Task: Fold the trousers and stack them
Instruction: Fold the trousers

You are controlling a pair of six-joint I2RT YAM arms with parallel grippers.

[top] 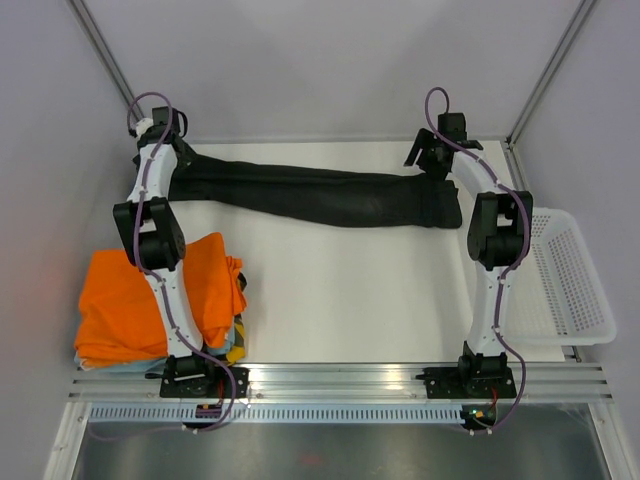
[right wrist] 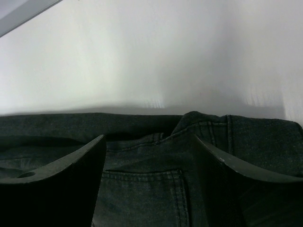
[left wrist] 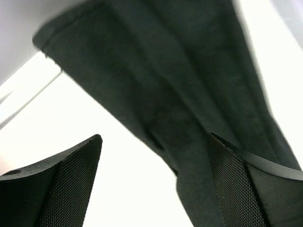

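I am holding left gripper (left wrist: pixel 155 139) released over the leg end of the trousers (top: pixel 320 198), right gripper (right wrist: pixel 149 138) released over waistband.

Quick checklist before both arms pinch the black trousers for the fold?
1. Layout: black fabric trousers lie stretched out between the two arms, legs together: ok.
2. Left end: left gripper is open, with leg fabric ahead between its fingers: ok.
3. Right end: right gripper is open over the waistband and pocket: ok.
4. Fingers low enough to pinch cloth: cannot tell.
5. Near-side fold zone: orange fabric garment sits near left, apart from the trousers: ok.
6. Right side: white plastic mesh basket is apart from the trousers: ok.
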